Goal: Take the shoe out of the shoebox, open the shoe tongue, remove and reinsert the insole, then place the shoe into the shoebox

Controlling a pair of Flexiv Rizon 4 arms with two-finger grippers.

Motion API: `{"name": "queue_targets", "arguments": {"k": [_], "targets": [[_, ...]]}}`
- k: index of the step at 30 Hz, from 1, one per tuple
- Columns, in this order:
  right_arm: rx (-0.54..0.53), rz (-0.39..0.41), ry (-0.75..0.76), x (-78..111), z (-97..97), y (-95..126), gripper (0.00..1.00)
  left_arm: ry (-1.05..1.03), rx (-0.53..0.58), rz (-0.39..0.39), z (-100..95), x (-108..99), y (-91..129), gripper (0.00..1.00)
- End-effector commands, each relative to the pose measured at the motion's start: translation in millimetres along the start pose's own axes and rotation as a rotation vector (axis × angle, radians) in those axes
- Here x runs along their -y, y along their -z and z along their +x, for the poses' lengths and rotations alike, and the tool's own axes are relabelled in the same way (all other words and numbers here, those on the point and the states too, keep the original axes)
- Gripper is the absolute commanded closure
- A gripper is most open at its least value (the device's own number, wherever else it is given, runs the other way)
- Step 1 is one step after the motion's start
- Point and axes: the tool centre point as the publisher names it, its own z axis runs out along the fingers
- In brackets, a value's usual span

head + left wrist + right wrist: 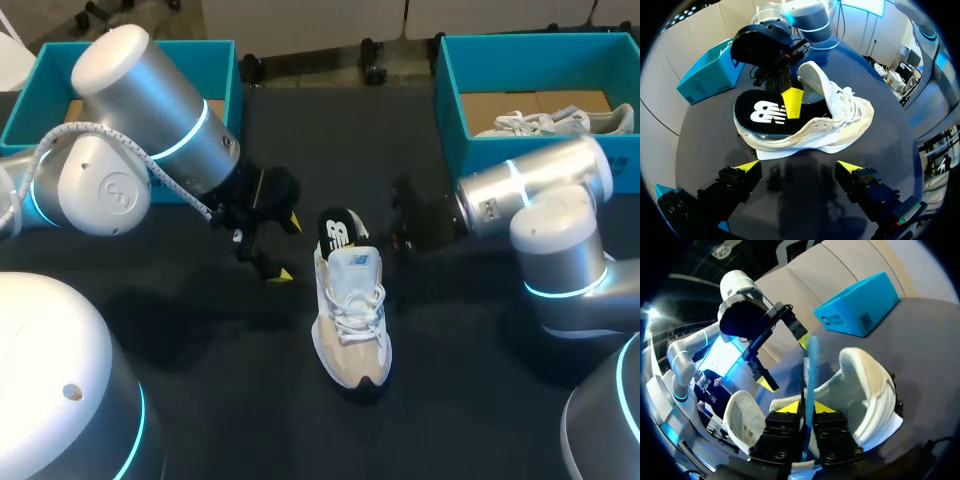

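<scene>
Shoe: a white and beige shoe stands on its sole in the middle of the tabletop. Its toe points to the near edge and its heel to the far edge. The laces are done up over the forefoot.

Tongue: the tongue is lifted up and forward, away from the heel, so the mouth of the shoe is wide open.

Insole: the black insole is partly out. Its heel end rises out of the opening and over the heel collar, while its front end runs down under the tongue.

Right fingers: the right fingers come in from the right edge, at the far end of the shoe. They are pressed together on the insole, which shows edge-on as a thin blue strip between the two yellow tips. The heel cup is just beside them.

Left fingers: the left fingers are spread wide apart with nothing between them. They hang over the tabletop just left of the shoe's heel end, pointing at its side and touching neither shoe nor insole.

Left shoebox: a teal left shoebox sits at the far left corner, partly hidden by the left arm.

Right shoebox: a teal right shoebox sits at the far right corner. A second shoe, pale, lies inside it on brown card.
</scene>
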Motion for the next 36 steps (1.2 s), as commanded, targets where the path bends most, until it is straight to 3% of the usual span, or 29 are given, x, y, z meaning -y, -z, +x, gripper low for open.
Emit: {"name": "queue_targets", "arguments": {"k": [1, 9, 10, 12, 28, 34, 36], "targets": [[0.002, 0.011, 0.01, -8.9, -1.1, -1.9, 0.73, 0.0, 0.0, -0.001, 0.2, -0.2, 0.0, 0.0], [0.001, 0.014, 0.033, -20.3, -6.2, -0.1, 0.8, 0.0, 0.0, -0.001, 0.2, -0.2, 0.0, 0.0], [0.001, 0.014, 0.034, -20.6, -6.9, 0.0, 0.82, 0.0, 0.0, -0.001, 0.2, -0.2, 0.0, 0.0], [-0.001, 0.018, 0.028, -19.9, -9.0, -0.1, 1.0, 0.0, 0.0, -0.001, 0.2, -0.2, 0.0, 0.0], [-0.031, 0.066, -0.087, 16.8, -3.3, -6.8, 1.0, 0.0, 0.0, -0.001, 0.2, -0.2, 0.0, 0.0], [-0.021, 0.054, -0.088, 17.4, -2.6, -6.2, 1.0, 0.0, 0.0, -0.001, 0.2, -0.2, 0.0, 0.0], [-0.009, 0.047, -0.072, 13.2, -2.8, -4.8, 0.8, 0.0, 0.0, -0.001, 0.2, -0.2, 0.0, 0.0]]}}
